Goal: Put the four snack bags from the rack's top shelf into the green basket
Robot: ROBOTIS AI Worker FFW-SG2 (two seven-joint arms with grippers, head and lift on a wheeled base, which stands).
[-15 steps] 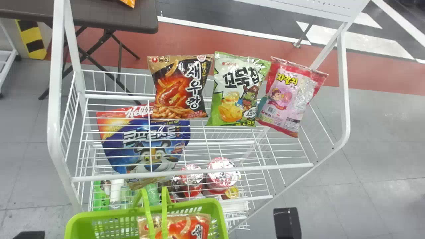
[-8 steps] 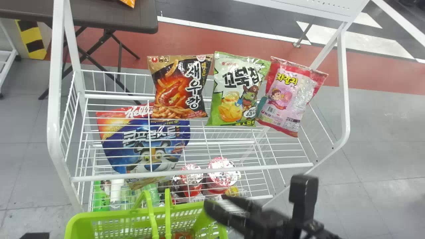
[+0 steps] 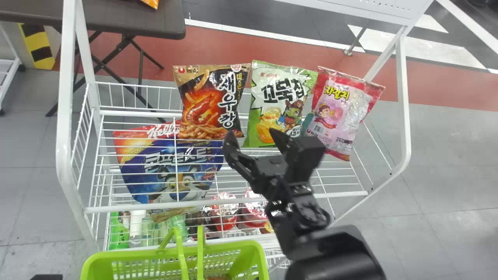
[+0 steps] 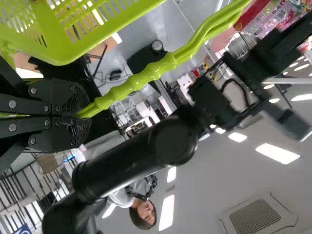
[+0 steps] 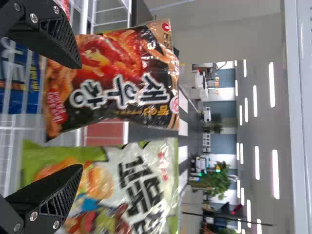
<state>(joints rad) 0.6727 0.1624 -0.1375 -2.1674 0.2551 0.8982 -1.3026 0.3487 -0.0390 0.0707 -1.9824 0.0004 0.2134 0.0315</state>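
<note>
Left: the left claw is closed around the handle of the green basket, which lies to the right claw's left and nearer the robot.

Centre: the black-and-gold snack bag stands ahead and to the left of the right claw; the green-and-white snack bag stands ahead and slightly to its right. Both are presumably light, soft pillows of slippery film with brittle contents, best taken across the lower body by a gentle squeeze from the two sides. The claw is spread wide, one finger before each bag; a small sideways shift seems needed to centre it on one. The right arm slants up and leftward over the front rail, claw pointing away from the robot.

Right: the pink-and-red snack bag leans farther to the claw's right.
</note>
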